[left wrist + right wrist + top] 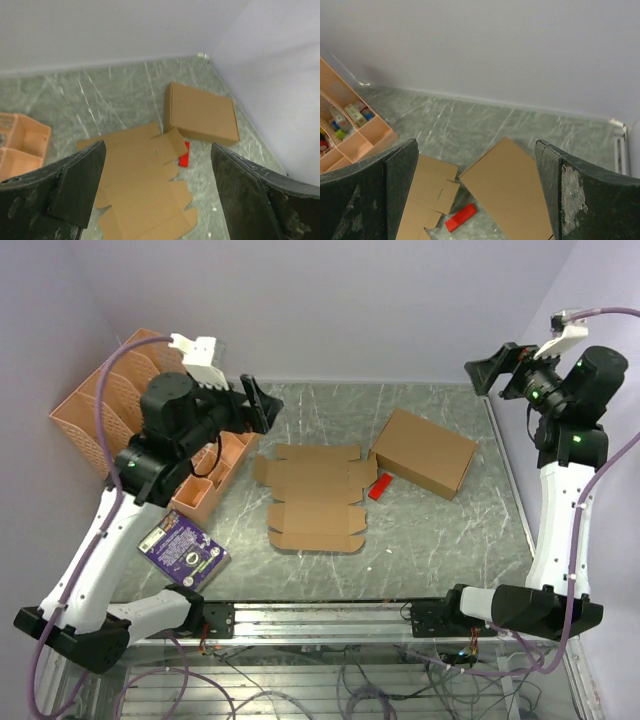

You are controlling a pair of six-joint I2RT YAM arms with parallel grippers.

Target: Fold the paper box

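**One flat sheet, two open hands above it**

One paper box (312,502) lies on the worktop (440,530). It is an unfolded brown die-cut sheet, flat at the middle, with its flaps and tabs spread out. Nothing holds or touches it.

There are two arms, one hand each. The left hand (260,405) hangs above the worktop over the sheet's far left corner, its two fingers wide apart and empty. The right hand (492,368) is raised near the far right corner of the worktop, its fingers also spread wide with nothing between them.

One closed brown cardboard box (425,452) sits just right of the sheet's far right flap. One small red block (380,486) lies between that box and the sheet, close beside both. One peach compartment tray (215,475) stands left of the sheet, partly under the left arm, with small coloured items in its compartments. Behind it stand pink lattice racks (100,405), whose number cannot be told. One purple packet (182,550) lies at the near left.
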